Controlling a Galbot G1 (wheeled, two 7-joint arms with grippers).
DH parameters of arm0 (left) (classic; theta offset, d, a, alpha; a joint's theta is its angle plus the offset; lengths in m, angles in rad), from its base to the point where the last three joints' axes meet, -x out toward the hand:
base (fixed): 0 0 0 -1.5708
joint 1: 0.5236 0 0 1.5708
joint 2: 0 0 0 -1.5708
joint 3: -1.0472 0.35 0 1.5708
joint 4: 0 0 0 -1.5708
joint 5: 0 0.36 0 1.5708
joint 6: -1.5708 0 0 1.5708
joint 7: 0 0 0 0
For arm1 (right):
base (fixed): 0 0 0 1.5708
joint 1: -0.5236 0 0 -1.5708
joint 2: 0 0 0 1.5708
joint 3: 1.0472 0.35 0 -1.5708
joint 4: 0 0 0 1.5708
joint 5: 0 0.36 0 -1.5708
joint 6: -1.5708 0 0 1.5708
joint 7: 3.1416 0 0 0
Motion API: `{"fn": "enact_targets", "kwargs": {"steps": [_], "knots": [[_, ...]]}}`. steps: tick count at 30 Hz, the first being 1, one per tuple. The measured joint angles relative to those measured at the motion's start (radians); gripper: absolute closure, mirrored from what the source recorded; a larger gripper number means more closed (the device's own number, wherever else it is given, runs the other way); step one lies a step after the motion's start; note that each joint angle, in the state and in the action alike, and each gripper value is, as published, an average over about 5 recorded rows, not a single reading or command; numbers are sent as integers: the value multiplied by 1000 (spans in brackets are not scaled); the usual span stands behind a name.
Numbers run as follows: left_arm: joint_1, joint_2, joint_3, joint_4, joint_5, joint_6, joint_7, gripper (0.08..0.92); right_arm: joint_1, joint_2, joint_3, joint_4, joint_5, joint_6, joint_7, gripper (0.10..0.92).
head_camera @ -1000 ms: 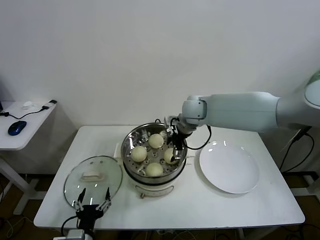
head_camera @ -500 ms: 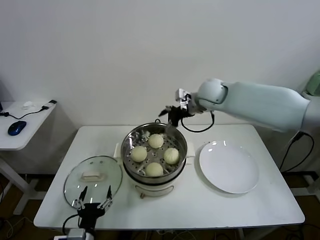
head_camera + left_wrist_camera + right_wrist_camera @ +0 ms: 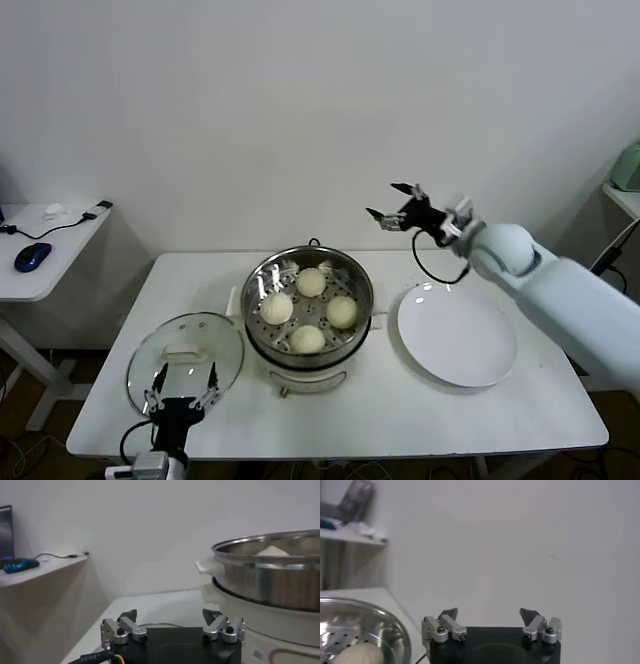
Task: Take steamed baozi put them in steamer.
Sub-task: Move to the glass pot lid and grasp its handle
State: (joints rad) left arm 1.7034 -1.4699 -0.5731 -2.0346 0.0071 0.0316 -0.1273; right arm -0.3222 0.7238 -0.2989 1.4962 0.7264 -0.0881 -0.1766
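White wall backs the whole scene, and below it a white worktop (image 3: 500, 420) carries everything. On it: the white plate (image 3: 458, 335) at about 3 o'clock of the steamer (image 3: 309, 310), bare; the steamer itself near the middle, a shiny steel pot on a cream base; the glass lid (image 3: 186, 352) lying flat at its 8 o'clock, off the pot.

What has changed is the right arm. A second ago its right claw (image 3: 405, 212) was down inside the pot at the 3 o'clock bun; now it has lifted clear and swung away to the pot's 2 o'clock, high above the worktop between steamer and plate, fingers spread wide and holding nothing. By my reading the last bun has been released and the loading is done, since the plate has none left.

All four steamed baozi (image 3: 310, 282) sit on the perforated tray inside the steamer, at roughly 12, 3, 6 and 9 o'clock, close but apart. They look smooth, round, pale cream and unsquashed.

At the near edge, by the lid, the left claw (image 3: 180, 390) waits, spread wide and empty.
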Motion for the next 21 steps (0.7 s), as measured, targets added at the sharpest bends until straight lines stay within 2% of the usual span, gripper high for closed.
{"fn": "enact_targets", "kwargs": {"steps": [9, 21], "knots": [[-24, 19, -13, 33, 59, -55, -24, 177, -573, 132, 502, 35, -157, 190, 27, 203], [-47, 50, -35, 98, 244, -154, -87, 177, -953, 372, 745, 29, -304, 351, 57, 203]]}}
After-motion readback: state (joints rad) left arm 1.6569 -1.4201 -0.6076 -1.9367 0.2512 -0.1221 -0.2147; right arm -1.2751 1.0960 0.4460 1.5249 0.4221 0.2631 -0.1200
